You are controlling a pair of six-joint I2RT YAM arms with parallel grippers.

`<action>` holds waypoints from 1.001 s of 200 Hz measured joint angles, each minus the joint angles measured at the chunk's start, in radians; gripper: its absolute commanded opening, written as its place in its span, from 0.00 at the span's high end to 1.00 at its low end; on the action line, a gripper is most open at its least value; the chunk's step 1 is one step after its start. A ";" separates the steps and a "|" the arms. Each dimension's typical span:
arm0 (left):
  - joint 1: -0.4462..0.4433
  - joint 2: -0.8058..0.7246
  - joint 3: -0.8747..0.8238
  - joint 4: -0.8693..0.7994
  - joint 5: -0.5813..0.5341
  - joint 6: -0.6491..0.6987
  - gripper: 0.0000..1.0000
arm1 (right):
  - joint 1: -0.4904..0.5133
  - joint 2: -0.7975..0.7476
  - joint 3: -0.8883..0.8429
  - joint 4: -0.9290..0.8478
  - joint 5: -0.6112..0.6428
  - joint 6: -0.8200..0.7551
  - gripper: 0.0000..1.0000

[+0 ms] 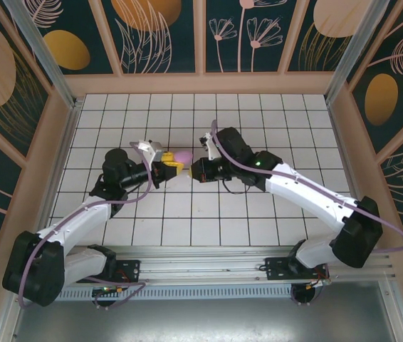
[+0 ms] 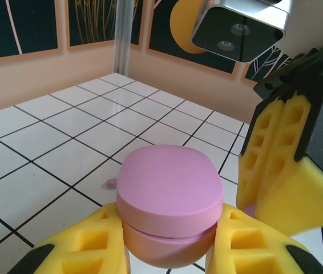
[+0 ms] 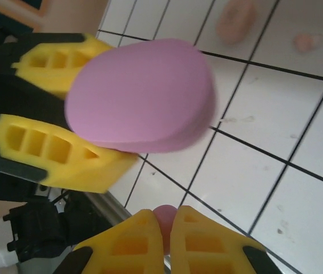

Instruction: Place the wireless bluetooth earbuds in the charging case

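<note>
The charging case (image 2: pixel 170 194) is a rounded purple-pink shell with its lid down. My left gripper (image 2: pixel 170 242) is shut on its lower half and holds it above the tiles. The case (image 3: pixel 141 94) also shows in the right wrist view, between the left gripper's yellow fingers (image 3: pixel 59 151). My right gripper (image 3: pixel 166 224) is shut on one small pinkish-purple earbud (image 3: pixel 164 217), just below and beside the case. From above, the two grippers meet at mid-table with the case (image 1: pixel 184 156) between them. A loose light purple earbud (image 2: pixel 111 184) lies on a tile past the case.
Two pale pink pieces, blurred, lie on the tiles farther off (image 3: pixel 235 20) (image 3: pixel 307 41). The white tiled floor (image 1: pixel 258 114) is ringed by pink walls (image 1: pixel 201 84). The right gripper's yellow fingers (image 2: pixel 275 160) hang close to the right of the case.
</note>
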 measured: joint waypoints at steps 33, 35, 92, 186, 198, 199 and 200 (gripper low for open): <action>-0.004 0.000 0.003 -0.002 0.008 0.019 1.00 | 0.001 0.045 0.062 -0.003 -0.003 -0.019 0.93; -0.004 0.000 0.003 -0.002 0.007 0.021 1.00 | 0.001 0.047 0.064 -0.005 -0.003 -0.021 0.93; -0.005 -0.005 0.005 -0.009 0.006 0.075 1.00 | -0.012 0.064 0.116 -0.068 -0.003 -0.041 0.94; -0.020 -0.005 0.006 -0.051 0.048 0.122 1.00 | -0.039 0.064 0.172 -0.078 0.033 -0.057 0.94; -0.020 -0.006 0.006 -0.051 0.053 0.123 1.00 | -0.042 0.064 0.172 -0.072 0.037 -0.057 0.94; -0.021 -0.006 0.006 -0.051 0.053 0.123 1.00 | -0.042 0.064 0.172 -0.072 0.037 -0.057 0.94; -0.021 -0.006 0.006 -0.051 0.053 0.123 1.00 | -0.042 0.064 0.172 -0.072 0.038 -0.058 0.94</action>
